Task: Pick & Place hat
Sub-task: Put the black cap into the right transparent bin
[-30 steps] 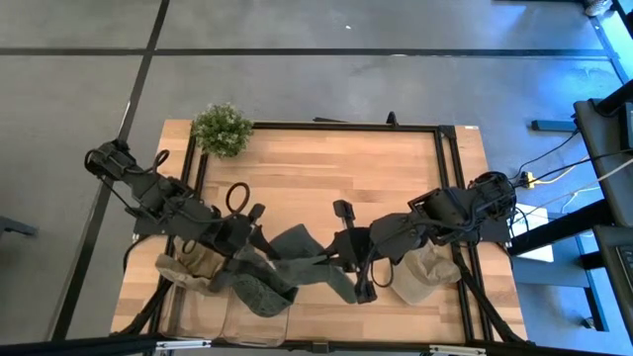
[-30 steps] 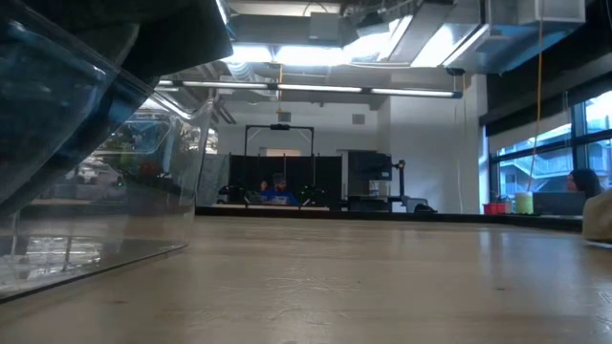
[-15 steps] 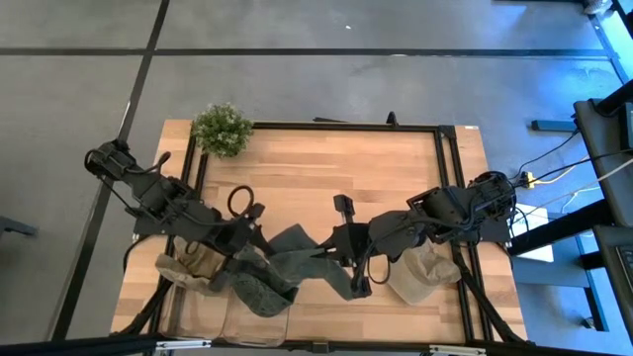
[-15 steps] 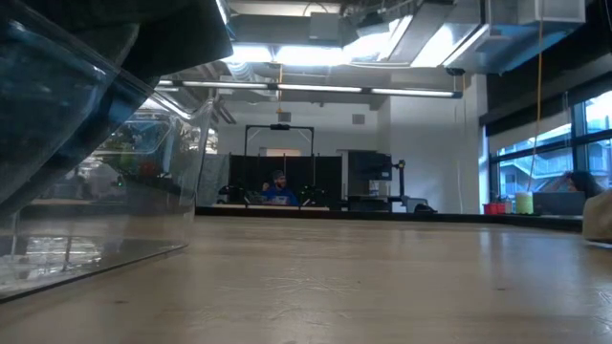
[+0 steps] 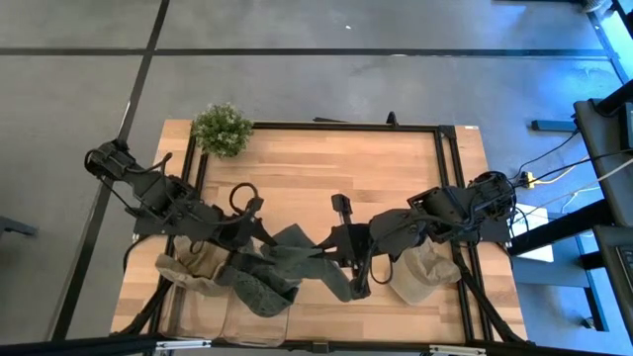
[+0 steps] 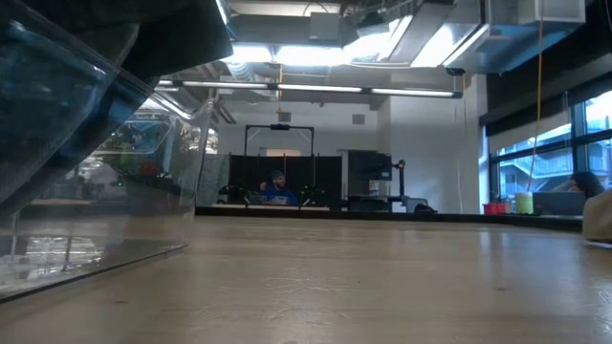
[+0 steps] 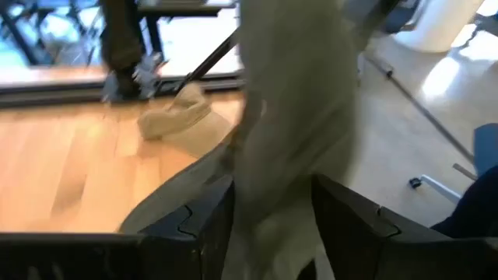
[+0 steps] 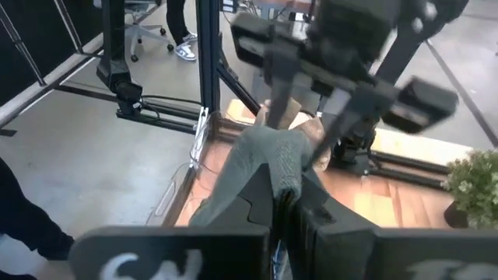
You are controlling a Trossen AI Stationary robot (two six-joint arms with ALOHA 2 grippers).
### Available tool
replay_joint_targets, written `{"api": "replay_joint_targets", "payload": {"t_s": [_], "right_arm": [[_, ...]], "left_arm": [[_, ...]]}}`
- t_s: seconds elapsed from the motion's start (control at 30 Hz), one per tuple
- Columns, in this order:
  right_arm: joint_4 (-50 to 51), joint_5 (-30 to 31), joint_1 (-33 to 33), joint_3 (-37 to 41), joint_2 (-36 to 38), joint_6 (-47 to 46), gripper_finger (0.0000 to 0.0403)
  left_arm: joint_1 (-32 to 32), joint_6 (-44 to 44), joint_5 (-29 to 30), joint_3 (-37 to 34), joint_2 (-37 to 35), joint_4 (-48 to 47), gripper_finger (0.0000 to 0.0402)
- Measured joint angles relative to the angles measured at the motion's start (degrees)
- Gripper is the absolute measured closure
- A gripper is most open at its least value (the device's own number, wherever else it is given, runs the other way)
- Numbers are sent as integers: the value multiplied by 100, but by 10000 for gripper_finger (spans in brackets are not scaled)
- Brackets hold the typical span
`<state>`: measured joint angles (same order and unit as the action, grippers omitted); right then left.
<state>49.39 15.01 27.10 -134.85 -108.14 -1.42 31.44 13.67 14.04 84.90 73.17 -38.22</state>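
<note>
A grey-green hat (image 5: 300, 254) is held up between both grippers over the near middle of the table. My left gripper (image 5: 255, 225) is part open around its left end, my right gripper (image 5: 346, 247) shut on its right end. In the left wrist view the pale cloth (image 7: 284, 132) fills the gap between my fingers. In the right wrist view the hat (image 8: 268, 159) runs from my fingers to the left gripper (image 8: 342, 54) beyond. A dark patterned hat (image 5: 259, 293) lies partly over the clear container (image 5: 229, 318). My left gripper has a bunch of the hat's cloth (image 7: 268, 206) between its two part-open fingers (image 7: 204, 225); which layers it has I cannot tell. The cloth rises away from the fingers, clear of the table. My right gripper pinches the hat's other end (image 8: 274, 180) between its shut fingers (image 8: 257, 204), coming from the table's right. The hat stretches away toward the left gripper, lifted off the wood.
A tan hat (image 5: 191, 263) lies near the left edge and a beige hat (image 5: 421, 276) near the right edge, also seen as a beige hat (image 7: 173, 118) past my left fingers. A potted plant (image 5: 223, 129) stands at the far left corner. The clear container (image 6: 76, 191) fills the low view's left.
My right gripper has barely moved, holding its end of the grey-green hat; the hat between the grippers has bunched slightly. My right gripper has kept its hold; my left is still part open.
</note>
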Motion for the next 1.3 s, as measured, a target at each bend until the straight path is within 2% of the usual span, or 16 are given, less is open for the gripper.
{"api": "replay_joint_targets", "payload": {"t_s": [0.13,0.33,0.63,0.8,1.13,1.3], "right_arm": [[-148,-299,4,0,2,56,390],[-141,-305,4,0,2,41,390],[-31,-305,12,0,2,14,390],[-31,-305,12,0,2,10,390],[-26,-303,12,0,2,1,388],[8,-305,15,0,2,-211,367]], "left_arm": [[-155,128,-4,0,2,-201,233],[-273,168,-459,0,2,-141,233],[-273,199,-790,0,2,45,237],[-273,204,-798,0,2,31,271],[-273,-160,-788,0,2,64,372],[-273,-483,-778,0,2,222,381]]}}
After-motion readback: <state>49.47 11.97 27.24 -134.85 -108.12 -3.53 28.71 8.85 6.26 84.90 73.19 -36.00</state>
